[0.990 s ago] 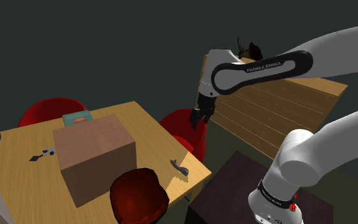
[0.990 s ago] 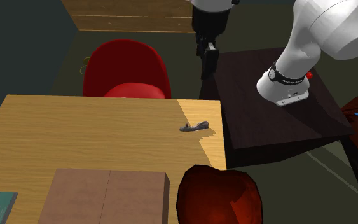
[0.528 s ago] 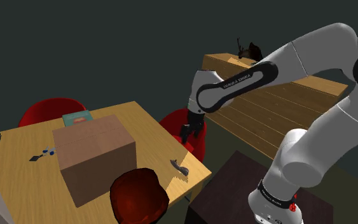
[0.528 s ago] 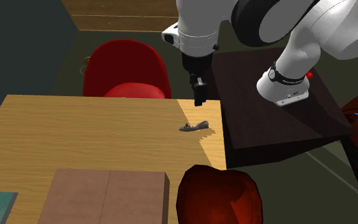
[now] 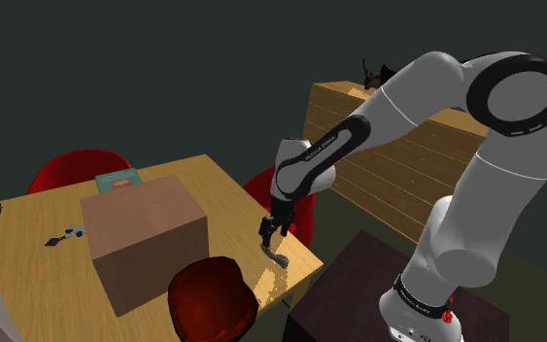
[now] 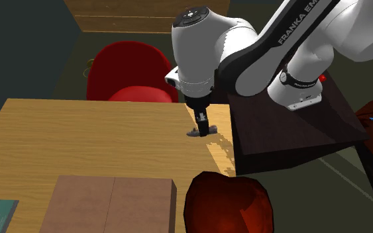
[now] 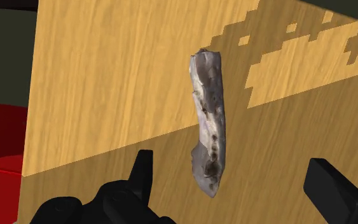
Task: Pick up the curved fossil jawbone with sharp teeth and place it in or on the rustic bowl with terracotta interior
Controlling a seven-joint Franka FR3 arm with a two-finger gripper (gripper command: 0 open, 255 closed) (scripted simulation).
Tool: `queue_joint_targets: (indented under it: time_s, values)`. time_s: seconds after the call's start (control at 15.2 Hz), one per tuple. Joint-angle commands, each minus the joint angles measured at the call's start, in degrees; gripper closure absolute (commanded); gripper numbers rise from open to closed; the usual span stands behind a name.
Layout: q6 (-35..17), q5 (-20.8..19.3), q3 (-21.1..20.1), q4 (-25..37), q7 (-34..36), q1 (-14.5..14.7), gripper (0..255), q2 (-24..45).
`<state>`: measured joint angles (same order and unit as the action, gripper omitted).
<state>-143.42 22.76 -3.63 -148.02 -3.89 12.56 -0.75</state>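
Just above the counter's corner, the black pincer (image 7: pixel 231 172) hangs released, its fingers on either side of the jawbone (image 7: pixel 208 121) without touching it. The jawbone is a grey, pitted, gently curved sliver lying flat on the pale wood-grain counter (image 6: pixel 79 132), near the edge. A rounded, faceted dark-red bowl (image 5: pixel 213 296) and a plain brown box (image 5: pixel 145 238) sit close by. A red chair (image 6: pixel 132 69) stands beyond the counter.
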Motion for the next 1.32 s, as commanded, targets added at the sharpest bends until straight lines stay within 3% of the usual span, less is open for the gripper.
queue_joint_targets:
  time_s: [0.0, 0.46, 0.92, 0.99, 1.25]
  values:
    - [-2.03, 1.72, -0.44, 0.29, -1.23, 0.47, 0, 2.56]
    - [-7.35, 4.94, -1.59, 0.25, -3.45, 1.15, 0, 7.83]
    - [-7.34, 4.93, -1.59, 0.25, -3.44, 1.14, 0, 7.82]
    - [-7.34, 4.93, -1.59, 0.25, -3.44, 1.14, 255, 7.82]
    - [-7.34, 4.93, -1.59, 0.25, -3.44, 1.14, 255, 7.82]
